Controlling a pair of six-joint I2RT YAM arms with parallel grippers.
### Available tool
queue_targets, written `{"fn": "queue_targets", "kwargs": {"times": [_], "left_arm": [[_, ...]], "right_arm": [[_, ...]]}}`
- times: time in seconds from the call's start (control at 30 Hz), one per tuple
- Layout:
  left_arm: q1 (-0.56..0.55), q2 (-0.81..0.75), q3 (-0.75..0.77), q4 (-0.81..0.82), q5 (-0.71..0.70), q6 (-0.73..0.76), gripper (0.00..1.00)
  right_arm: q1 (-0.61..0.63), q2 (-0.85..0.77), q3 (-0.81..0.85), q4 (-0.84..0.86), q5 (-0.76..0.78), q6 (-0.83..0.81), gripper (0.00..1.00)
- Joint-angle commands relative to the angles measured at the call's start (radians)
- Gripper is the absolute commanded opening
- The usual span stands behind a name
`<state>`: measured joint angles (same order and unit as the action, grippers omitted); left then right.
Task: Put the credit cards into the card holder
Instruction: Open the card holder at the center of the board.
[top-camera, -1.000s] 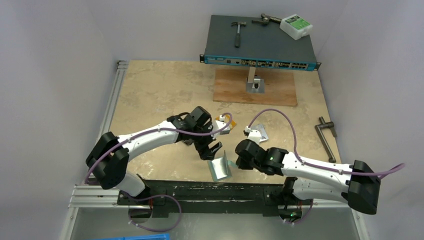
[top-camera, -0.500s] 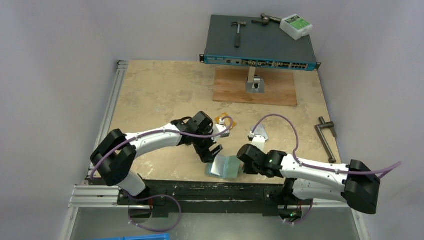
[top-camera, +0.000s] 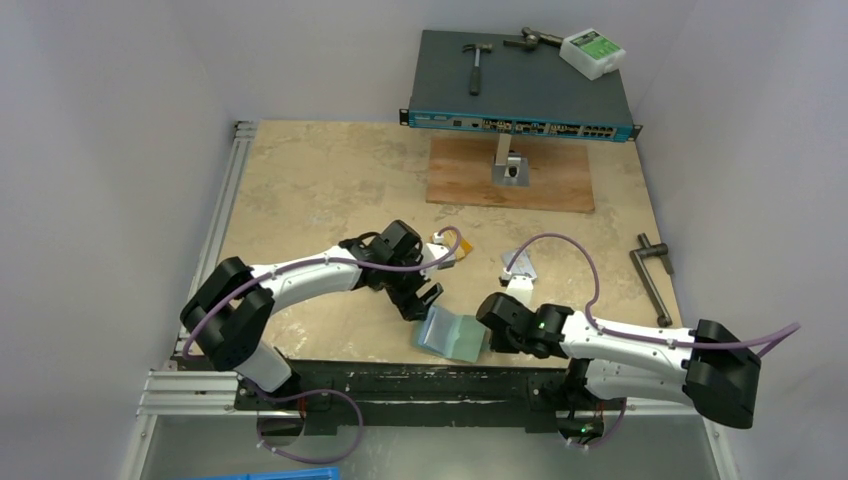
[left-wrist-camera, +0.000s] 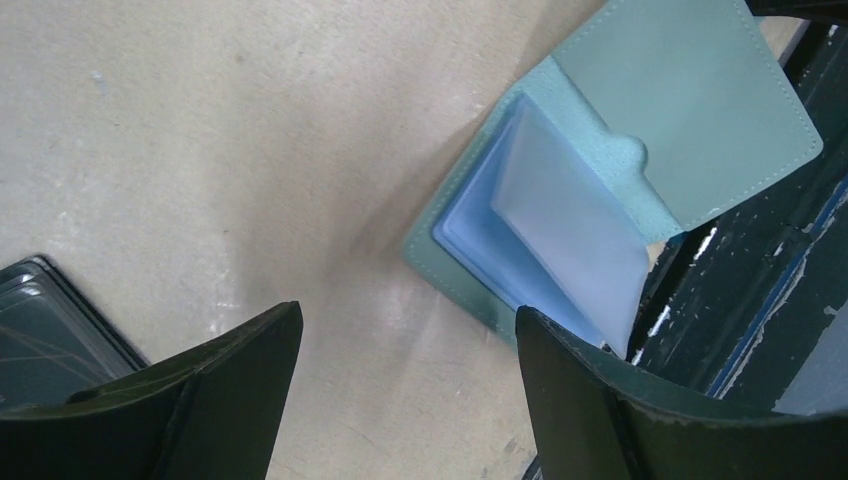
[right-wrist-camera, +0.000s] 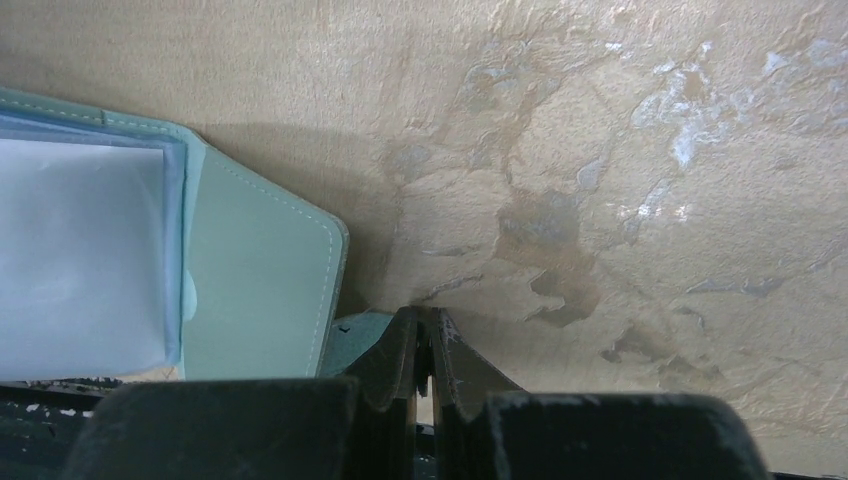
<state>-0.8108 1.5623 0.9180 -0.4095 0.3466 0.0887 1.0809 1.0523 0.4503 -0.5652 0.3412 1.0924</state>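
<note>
Card holder (top-camera: 450, 335) lies open, pale lining up, at the worktop's (top-camera: 320, 190) near edge. Left arm (top-camera: 300, 272), elbow bent, angles down beside it, left fingers (left-wrist-camera: 620, 400) spread apart, empty. Right arm (top-camera: 620, 340) stretches low; right fingers (right-wrist-camera: 395, 365) pressed together at its tab.

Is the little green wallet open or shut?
Open. The card holder has its flap folded back, so the pale blue lining inside shows.
</note>
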Motion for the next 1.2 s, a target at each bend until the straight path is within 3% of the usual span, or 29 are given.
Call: {"fn": "queue_targets", "kwargs": {"times": [0.0, 0.23, 0.4, 0.57, 0.8, 0.97, 1.1, 1.17], "left_arm": [[0.049, -0.046, 0.015, 0.001, 0.022, -0.006, 0.78], [0.047, 0.008, 0.033, -0.009, 0.105, -0.047, 0.77], [0.045, 0.045, 0.035, -0.021, 0.108, -0.051, 0.76], [0.049, 0.037, 0.048, -0.028, 0.021, -0.079, 0.69], [0.063, 0.020, 0.041, -0.043, 0.094, -0.116, 0.66], [0.086, 0.011, 0.031, -0.034, 0.093, -0.118, 0.59], [0.087, 0.006, 0.033, -0.029, 0.092, -0.120, 0.58], [0.087, 0.001, 0.035, -0.026, 0.086, -0.120, 0.57]], "right_arm": [[0.005, -0.008, -0.010, 0.002, -0.007, 0.032, 0.00], [0.005, 0.044, 0.005, 0.043, -0.016, 0.019, 0.00], [0.009, 0.037, -0.014, 0.042, -0.023, 0.036, 0.00], [0.011, 0.016, -0.039, 0.026, -0.027, 0.051, 0.00], [0.013, 0.051, -0.011, 0.002, -0.020, 0.046, 0.00], [0.013, 0.033, 0.083, -0.101, 0.029, 0.049, 0.41], [0.013, -0.010, 0.167, -0.146, 0.043, 0.029, 0.63], [0.013, -0.012, 0.198, -0.157, 0.061, 0.019, 0.66]]}}
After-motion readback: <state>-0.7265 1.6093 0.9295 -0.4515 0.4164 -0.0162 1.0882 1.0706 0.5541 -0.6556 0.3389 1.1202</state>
